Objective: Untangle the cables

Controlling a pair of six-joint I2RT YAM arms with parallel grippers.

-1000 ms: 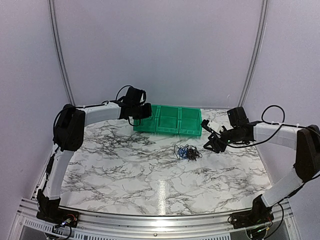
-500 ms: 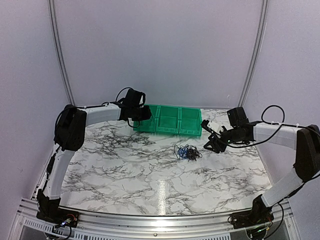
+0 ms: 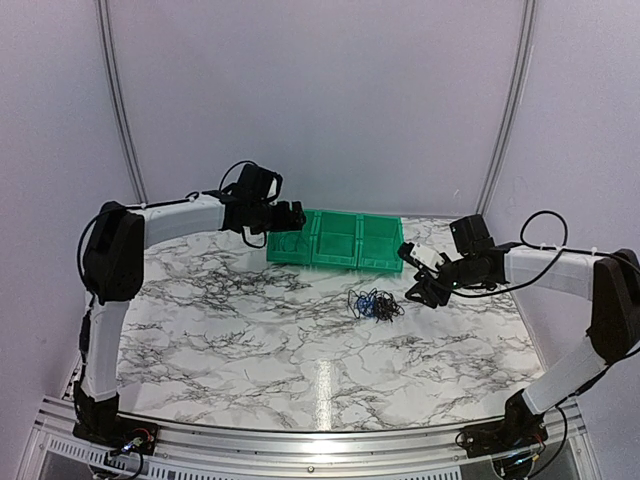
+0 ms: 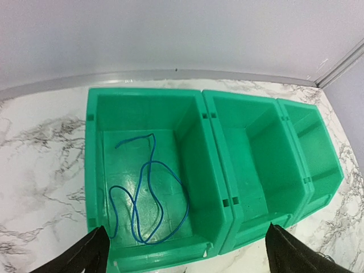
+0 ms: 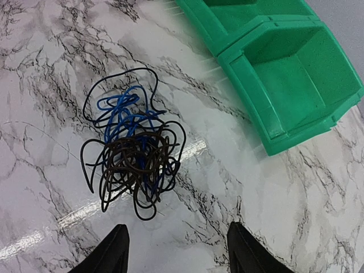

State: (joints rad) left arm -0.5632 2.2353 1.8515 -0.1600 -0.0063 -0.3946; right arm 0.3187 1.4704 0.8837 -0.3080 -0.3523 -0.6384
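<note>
A knotted clump of thin black and blue cables [image 3: 375, 304] lies on the marble table, right of centre. In the right wrist view the clump [image 5: 133, 153] sits just ahead and left of my right gripper [image 5: 176, 226], which is open and apart from it. That right gripper [image 3: 418, 285] hovers low, just right of the clump. One loose blue cable [image 4: 187, 206] lies in loops on the floor of the leftmost green bin [image 4: 94, 170]. My left gripper [image 4: 186, 227] is open and empty above that bin's near edge. From above, the left gripper [image 3: 290, 215] hangs over the bins' left end.
Three green bins [image 3: 335, 262] stand side by side at the back of the table; the middle bin [image 4: 250, 148] and the right bin [image 4: 318, 153] hold nothing. The right bin's corner [image 5: 284, 68] is ahead and right of the right gripper. Walls close in behind and on both sides.
My left gripper has gone from shut to open above the leftmost bin, and its arm has swung up and to the left. The right arm and the clump have stayed put.
</note>
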